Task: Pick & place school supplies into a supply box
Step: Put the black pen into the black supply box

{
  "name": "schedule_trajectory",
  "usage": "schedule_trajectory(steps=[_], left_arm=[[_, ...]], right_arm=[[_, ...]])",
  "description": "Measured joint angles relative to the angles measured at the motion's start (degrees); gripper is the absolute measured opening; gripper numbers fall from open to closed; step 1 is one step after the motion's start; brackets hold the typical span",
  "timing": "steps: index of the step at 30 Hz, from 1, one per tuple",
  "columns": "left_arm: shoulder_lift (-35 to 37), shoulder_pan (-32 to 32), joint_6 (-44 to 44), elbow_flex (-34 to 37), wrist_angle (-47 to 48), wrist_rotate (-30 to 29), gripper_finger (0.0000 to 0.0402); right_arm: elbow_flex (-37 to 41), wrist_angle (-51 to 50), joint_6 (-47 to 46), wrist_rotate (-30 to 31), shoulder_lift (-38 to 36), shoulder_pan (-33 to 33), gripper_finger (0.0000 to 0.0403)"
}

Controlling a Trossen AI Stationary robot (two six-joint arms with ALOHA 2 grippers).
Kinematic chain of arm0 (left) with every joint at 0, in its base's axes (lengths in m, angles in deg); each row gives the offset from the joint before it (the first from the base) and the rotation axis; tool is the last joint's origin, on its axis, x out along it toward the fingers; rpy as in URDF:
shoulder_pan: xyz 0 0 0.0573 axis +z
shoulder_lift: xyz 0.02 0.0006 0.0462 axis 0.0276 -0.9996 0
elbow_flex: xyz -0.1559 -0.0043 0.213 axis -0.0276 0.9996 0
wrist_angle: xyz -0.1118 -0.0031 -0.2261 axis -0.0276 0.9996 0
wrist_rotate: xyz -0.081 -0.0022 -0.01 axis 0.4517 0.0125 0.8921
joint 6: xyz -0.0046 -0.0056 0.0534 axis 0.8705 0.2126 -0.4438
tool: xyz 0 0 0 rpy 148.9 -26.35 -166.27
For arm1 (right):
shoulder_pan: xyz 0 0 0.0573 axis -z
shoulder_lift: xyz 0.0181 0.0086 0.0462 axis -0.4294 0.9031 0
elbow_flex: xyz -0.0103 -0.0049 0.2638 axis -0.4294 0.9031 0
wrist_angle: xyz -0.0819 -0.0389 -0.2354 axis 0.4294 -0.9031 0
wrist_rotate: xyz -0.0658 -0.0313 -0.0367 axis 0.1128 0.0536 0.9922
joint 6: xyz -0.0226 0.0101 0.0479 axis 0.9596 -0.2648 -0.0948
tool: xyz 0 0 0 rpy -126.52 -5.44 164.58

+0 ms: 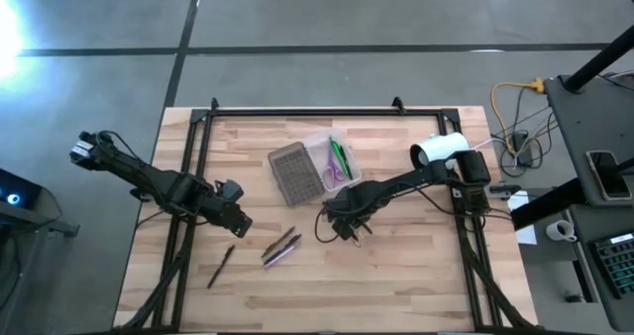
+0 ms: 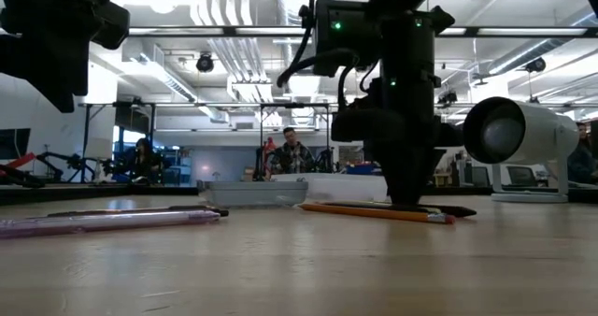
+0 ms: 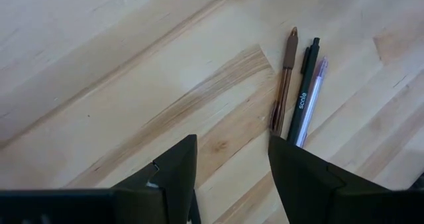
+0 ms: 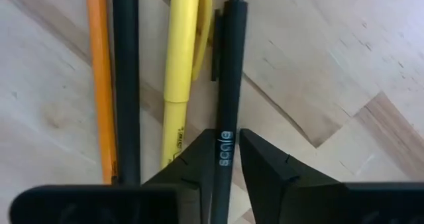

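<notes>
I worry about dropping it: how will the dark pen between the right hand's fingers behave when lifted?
The dark pen looks straight and rigid, so it should probably stay stiff. It is thin, so likely light. The right hand straddles it near its middle, so it may tilt only a little. Its body looks round and smooth, yet its clip may limit rolling against the yellow pen.

Right claw (image 4: pixel 227 174) down at the surface (image 1: pixel 416 285), fingers narrowed with little gap between. Left claw (image 3: pixel 232 177) hovers lower left of centre, fingers partly open, holding nothing.
</notes>
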Motion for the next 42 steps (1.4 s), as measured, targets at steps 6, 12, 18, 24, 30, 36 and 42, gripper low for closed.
schedule_trajectory(steps=[6,12,18,24,30,36,42], left_arm=[[0.0,0.0,0.0,0.0,0.0,0.0,0.0171],[0.0,0.0,0.0,0.0,0.0,0.0,0.0171],[0.0,0.0,0.0,0.0,0.0,-0.5,0.0171],[0.0,0.0,0.0,0.0,0.0,-3.2,0.0171],[0.0,0.0,0.0,0.0,0.0,-3.6,0.0171],[0.0,0.0,0.0,0.0,-0.9,-5.2,0.0171],[0.0,0.0,-0.5,0.0,-1.0,-5.2,0.0171]], right_arm=[[-0.6,0.5,3.0,1.2,-0.3,0.0,0.0026],[-2.4,1.7,1.1,8.4,-5.8,-0.4,0.0014],[-4.9,3.5,-0.1,14.6,-13.6,1.5,0.0013],[-4.9,10.2,4.7,6.4,-13.8,12.4,0.0013],[-4.9,12.4,7.6,2.6,-10.0,19.4,0.0021],[-4.9,14.1,8.8,2.9,-7.8,22.3,0.0091],[-5.2,16.4,10.2,2.8,-8.8,22.2,0.0163]])
